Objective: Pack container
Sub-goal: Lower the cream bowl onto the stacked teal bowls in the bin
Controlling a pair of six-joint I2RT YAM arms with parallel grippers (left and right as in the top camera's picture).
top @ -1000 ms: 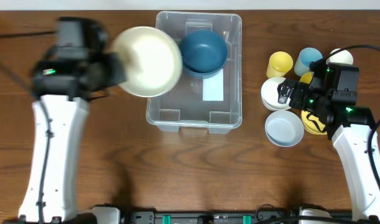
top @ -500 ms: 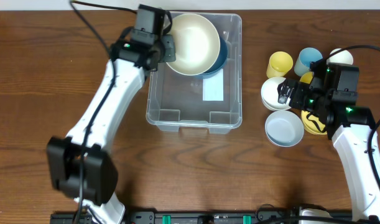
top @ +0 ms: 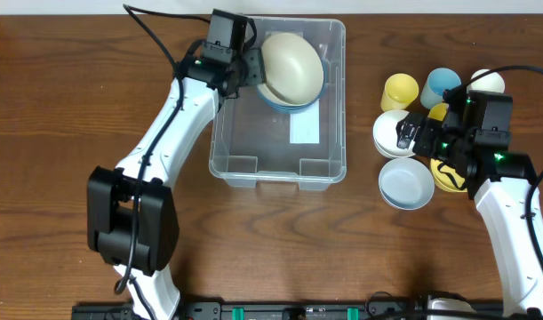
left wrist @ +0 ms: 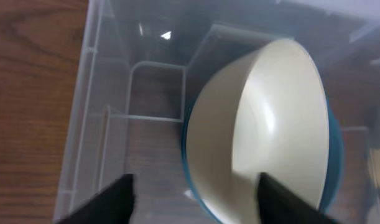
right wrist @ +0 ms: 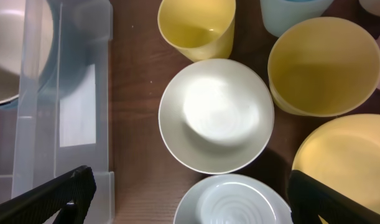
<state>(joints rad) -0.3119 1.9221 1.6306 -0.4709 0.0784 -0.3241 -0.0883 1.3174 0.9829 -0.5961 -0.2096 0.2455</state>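
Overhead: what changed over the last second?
The left hand carried the cream bowl from left of the container rightward into it, then opened. The bowl now leans tilted in the blue bowl, apparently let go. Unchanged: the container, the right hand, open over the white bowls, and the cups at right.

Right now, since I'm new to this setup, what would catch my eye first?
A cream bowl sits tilted in a blue bowl at the far end of the clear container, the left arm beside it with jaws open. Right of the container, yellow, blue and white cups and bowls crowd under the right arm.
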